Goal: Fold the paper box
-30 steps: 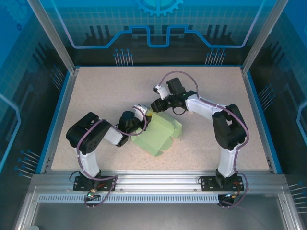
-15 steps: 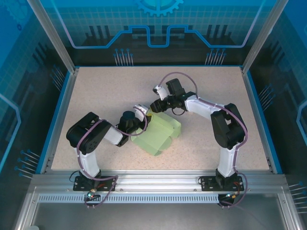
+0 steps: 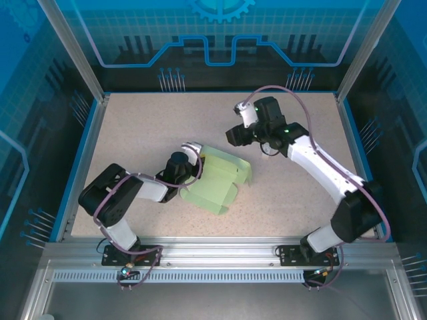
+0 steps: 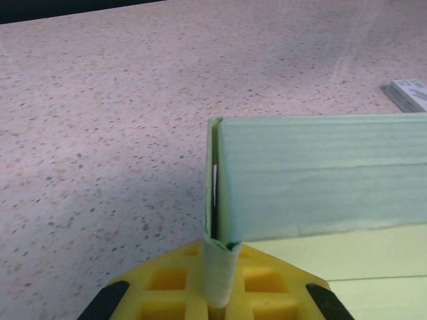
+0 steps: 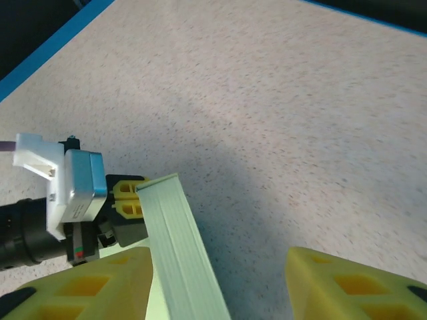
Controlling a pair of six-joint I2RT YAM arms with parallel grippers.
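the paper box (image 3: 217,183) sits about mid-bench, a bit left of centre, and it's only half a box so far. most of it lies flat on the speckled bench (image 3: 133,127), with one long wall standing up along the far side.

the left gripper (image 3: 197,156) is clenched on the far-left corner of that wall. in the left wrist view the thin green board runs straight down between the yellow pads (image 4: 167,283), and it looks like two layers are pinched together there, the wall plus a tab tucked against it. my guess at the reason: paperboard this thin wants to spring back along its creases, so pinching the corner keeps the wall upright and stops the whole sheet sliding around the bench while the other arm works.

the right gripper (image 3: 237,136) is off the box, hanging over bare bench just beyond the far-right end of the wall, not touching anything. its jaws stand well apart with nothing between them. its wrist camera looks down along the top edge of the raised wall toward the left gripper, so it seems placed to come in on the free end.

i'd call the task well short of done: the near panels and side flaps all lie flat. the next move probably needs the right gripper to raise a neighbouring flap against the held wall without dragging the corner out of the left pinch. can't tell from here which flap locks into which.
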